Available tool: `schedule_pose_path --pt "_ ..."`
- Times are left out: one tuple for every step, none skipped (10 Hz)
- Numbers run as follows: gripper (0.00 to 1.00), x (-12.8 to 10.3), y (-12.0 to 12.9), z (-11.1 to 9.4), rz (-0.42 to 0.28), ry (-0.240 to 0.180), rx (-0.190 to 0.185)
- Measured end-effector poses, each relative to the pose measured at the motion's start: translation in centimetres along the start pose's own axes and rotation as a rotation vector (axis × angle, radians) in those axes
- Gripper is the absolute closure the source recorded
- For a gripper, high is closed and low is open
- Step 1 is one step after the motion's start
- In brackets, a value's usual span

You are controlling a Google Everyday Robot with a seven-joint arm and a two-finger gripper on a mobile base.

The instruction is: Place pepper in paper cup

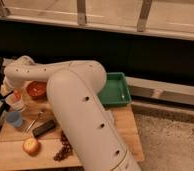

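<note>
Arm bent left, claw (12,93) over paper cup (17,102)

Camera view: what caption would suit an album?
Robot gripper hovers part open above paper cup on wooden table.

The gripper (11,92) hovered over the short off-white paper cup (17,103), hemmed by the red-orange bowl (36,89) behind it and the small blue cup (13,118) in front. Bare wooden table (124,126) lay open well right of that paper cup.

White arm (80,110) reached leftward from lower centre, elbow bent, wrist turned down at far left; gripper (10,92) hung low there, mostly hidden.
</note>
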Motion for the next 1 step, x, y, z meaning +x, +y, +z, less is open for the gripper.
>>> schedule_pose_path --pt "0.4 -0.7 -0.67 -1.2 0.009 -0.021 0.016"
